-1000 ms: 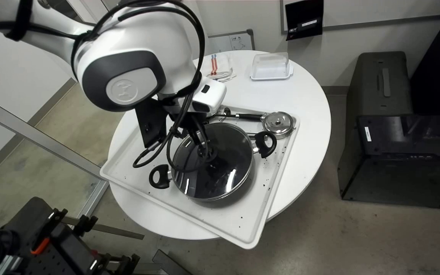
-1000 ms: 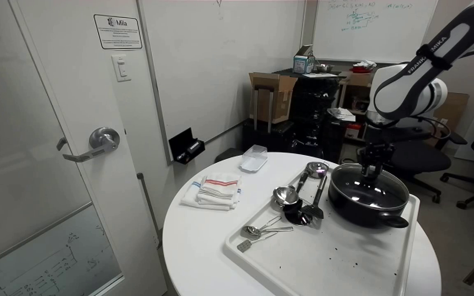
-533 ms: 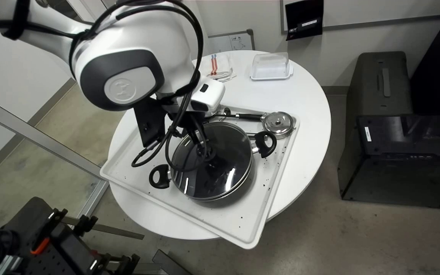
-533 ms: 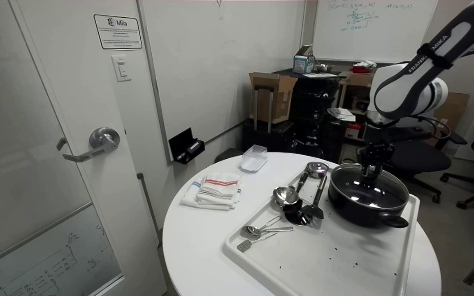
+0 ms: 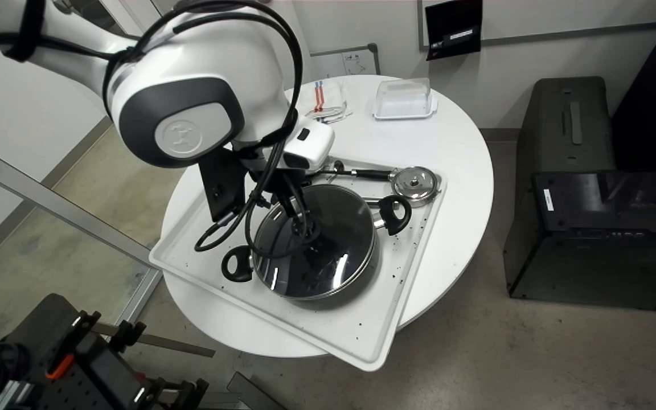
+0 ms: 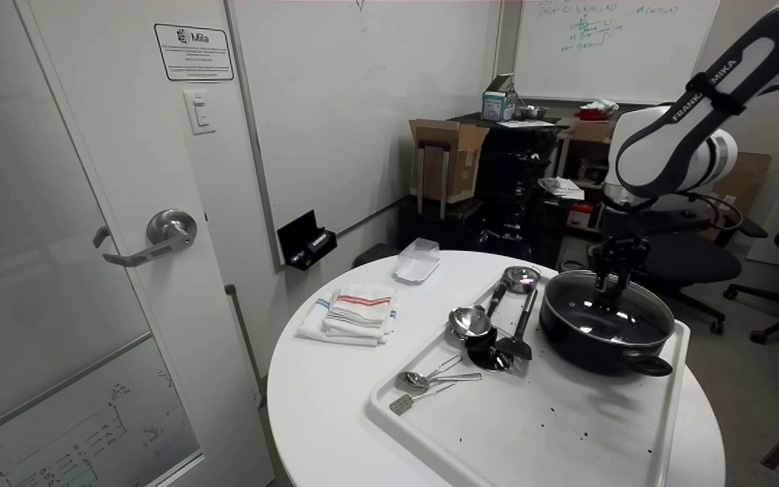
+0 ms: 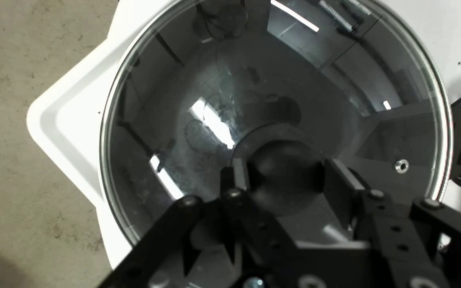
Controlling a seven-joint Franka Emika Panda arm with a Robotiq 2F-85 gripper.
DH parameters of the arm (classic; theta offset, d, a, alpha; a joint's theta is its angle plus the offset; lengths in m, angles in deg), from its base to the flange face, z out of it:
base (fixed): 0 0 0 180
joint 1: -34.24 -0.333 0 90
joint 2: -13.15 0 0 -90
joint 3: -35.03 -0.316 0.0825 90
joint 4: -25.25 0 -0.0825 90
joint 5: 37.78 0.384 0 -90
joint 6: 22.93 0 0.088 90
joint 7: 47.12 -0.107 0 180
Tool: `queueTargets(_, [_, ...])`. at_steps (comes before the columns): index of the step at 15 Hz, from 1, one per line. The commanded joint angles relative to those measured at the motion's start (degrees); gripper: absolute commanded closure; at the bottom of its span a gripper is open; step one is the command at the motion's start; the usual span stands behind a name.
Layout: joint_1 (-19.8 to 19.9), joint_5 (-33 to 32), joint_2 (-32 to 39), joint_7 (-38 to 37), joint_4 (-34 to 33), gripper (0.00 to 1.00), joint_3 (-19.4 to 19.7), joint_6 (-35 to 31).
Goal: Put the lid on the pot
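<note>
The pot [image 6: 575, 348] stood on a white tray [image 6: 498, 419], toward its far right part in an exterior view, and the lid [image 6: 575, 310] lay across its mouth. The lid looked about level, its metal rim close to the pot's rim; whether it was seated all the way round could not be told. The gripper [image 7: 286, 174] pointed down at the middle of the lid and was clenched on its dark knob [image 7: 284, 158], a finger on the left and another on the right of it in the wrist view. A small steam hole [image 7: 401, 166] showed in the glass to the right of the knob.

In an exterior view the pot's left handle [image 5: 242, 264] stuck out on the nearer side and the right handle [image 5: 390, 212] on the farther.

On the tray, left of the pot in an exterior view, lay a black spatula [image 6: 515, 347], and farther left and nearer, a small metal spoon [image 6: 414, 380]. The tray rested on a round white table [image 6: 315, 412], one corner jutting past the edge. Folded towels [image 6: 359, 312] lay left of the tray, with a clear plastic box [image 6: 418, 262] beyond them.
</note>
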Motion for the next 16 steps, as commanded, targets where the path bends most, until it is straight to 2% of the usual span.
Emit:
queueTargets(1, [0.07,0.66,-1.25,-0.21,0.85,0.75,-0.38,0.25])
queueTargets(2, [0.05,0.66,-1.22,-0.24,0.83,0.75,-0.38,0.32])
queueTargets(3, [0.04,0.65,-1.21,-0.27,0.83,0.25,-0.37,0.34])
queueTargets(4, [0.04,0.67,-1.24,-0.26,0.85,0.23,-0.37,0.32])
queueTargets(7, [0.06,0.76,-1.32,-0.26,0.83,0.04,-0.48,0.35])
queueTargets(9, [0.07,0.81,-1.41,-0.23,0.90,0.00,-0.58,0.32])
queueTargets(16, [-0.09,0.78,-1.79,-0.26,1.14,0.00,-0.84,0.12])
